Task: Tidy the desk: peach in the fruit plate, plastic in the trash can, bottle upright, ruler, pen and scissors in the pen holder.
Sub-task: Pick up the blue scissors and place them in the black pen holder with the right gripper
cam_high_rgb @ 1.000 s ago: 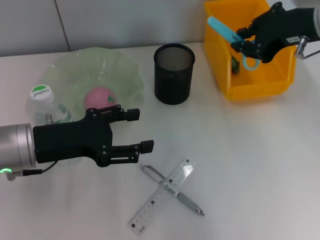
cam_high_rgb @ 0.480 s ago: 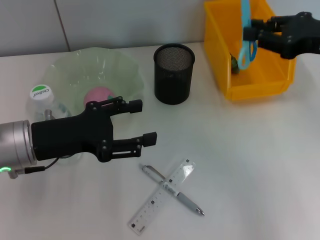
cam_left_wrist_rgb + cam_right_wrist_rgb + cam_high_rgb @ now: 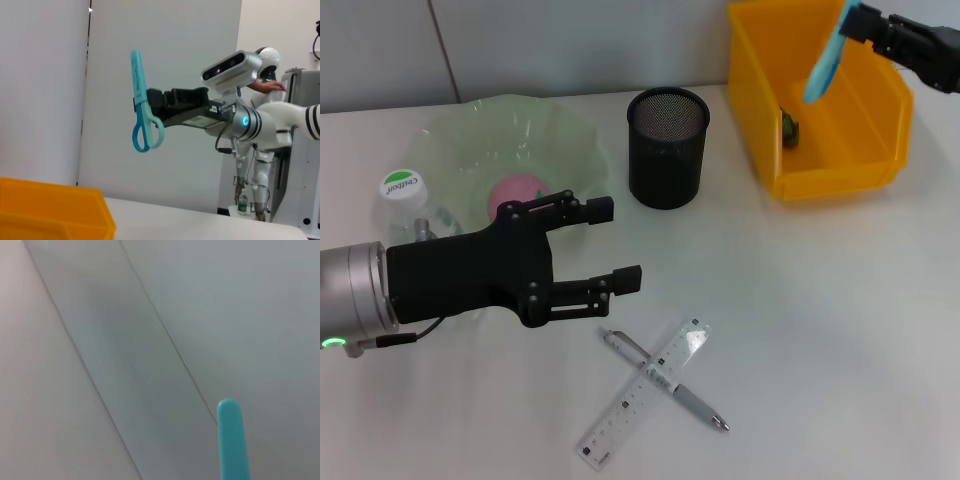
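My right gripper (image 3: 868, 20) is shut on the teal scissors (image 3: 826, 56), which hang high above the yellow bin (image 3: 820, 175). The left wrist view shows the scissors (image 3: 142, 115) dangling handles-down from that gripper (image 3: 151, 101); their tip (image 3: 232, 440) shows in the right wrist view. My left gripper (image 3: 610, 243) hovers open over the table, in front of the green glass fruit plate (image 3: 570, 130) holding the pink peach (image 3: 513, 190). The clear ruler (image 3: 640, 395) lies crossed over the pen (image 3: 695, 405). The black mesh pen holder (image 3: 667, 145) stands mid-table. The bottle (image 3: 402, 185) shows its white cap beside the plate.
A small dark green thing (image 3: 788, 127) lies inside the yellow bin, whose corner (image 3: 50, 210) also shows in the left wrist view. The left arm's body covers the plate's near edge and most of the bottle. White table surface spreads right of the ruler.
The right gripper has lifted the scissors up and to the right, out of the bin. The left gripper has edged slightly right and up.
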